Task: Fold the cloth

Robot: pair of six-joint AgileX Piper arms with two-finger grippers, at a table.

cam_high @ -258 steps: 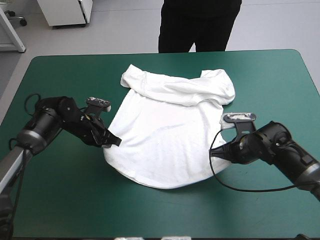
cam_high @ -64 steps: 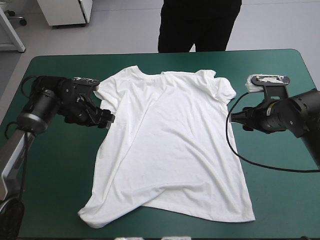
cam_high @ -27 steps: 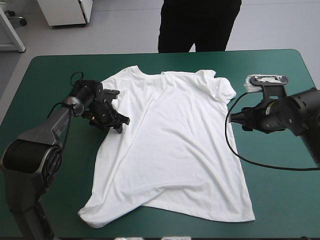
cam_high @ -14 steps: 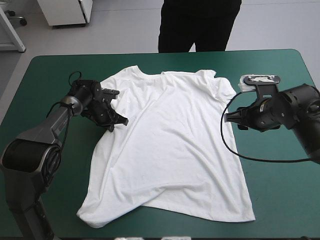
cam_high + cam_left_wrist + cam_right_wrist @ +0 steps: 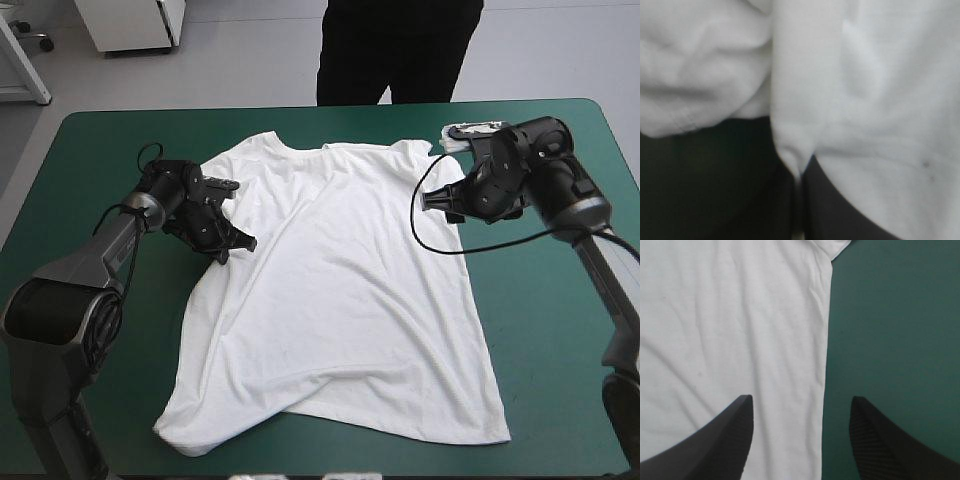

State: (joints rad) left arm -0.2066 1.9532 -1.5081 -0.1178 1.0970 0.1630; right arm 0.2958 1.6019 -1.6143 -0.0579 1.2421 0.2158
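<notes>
The high camera looks down on the whole table (image 5: pixel 90 150). Both wrist cameras look closely at the same T-shirt (image 5: pixel 340 280).

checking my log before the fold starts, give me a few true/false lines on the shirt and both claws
The T-shirt lies spread flat on the table. True.
The left claw is open beside the shirt. False: it is shut on the T-shirt, near a sleeve.
The right claw is open over the shirt's side edge. True.
The shirt's hem hangs off the table's near edge. False: the hem lies on the table, short of that edge.
</notes>
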